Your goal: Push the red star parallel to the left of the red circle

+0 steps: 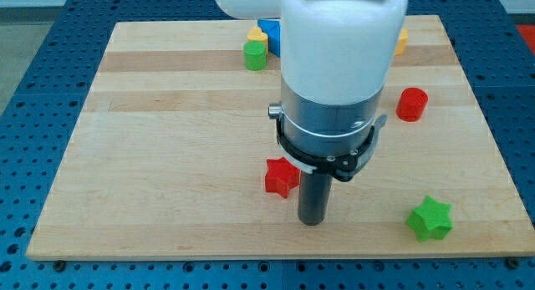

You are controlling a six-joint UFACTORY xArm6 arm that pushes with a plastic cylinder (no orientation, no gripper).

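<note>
Red star (282, 177) lies on the board (150, 156) a little below centre, at the view's lower middle. My tip (312, 222) stands just beside it, to the view's right and slightly lower; whether the rod touches a star point cannot be told. No jaws exist on this rig: the arm ends in a plain rod, so nothing opens or clamps.

Red circle (411, 104) sits well apart, up and to the view's right, near the board's right edge. The star therefore lies left of the circle already, but lower in the view. To stand level with the circle it must travel toward the view's top, in my judgement. The deciding relation: my tip is on the star's right and lower side, so a push from here would drive the star leftward and upward. A position directly below the star looks better suited for a straight upward push.

Room for movement: the board above the star is open wood up to the circle's level, partly hidden by the arm body. A green star (430, 218) rests at the lower right, clear of the path. A green block (256, 54), a yellow block (257, 34) and a blue block (270, 31) cluster at the top edge; an orange block (401, 41) shows beside the arm. All lie beyond the intended stopping line.
</note>
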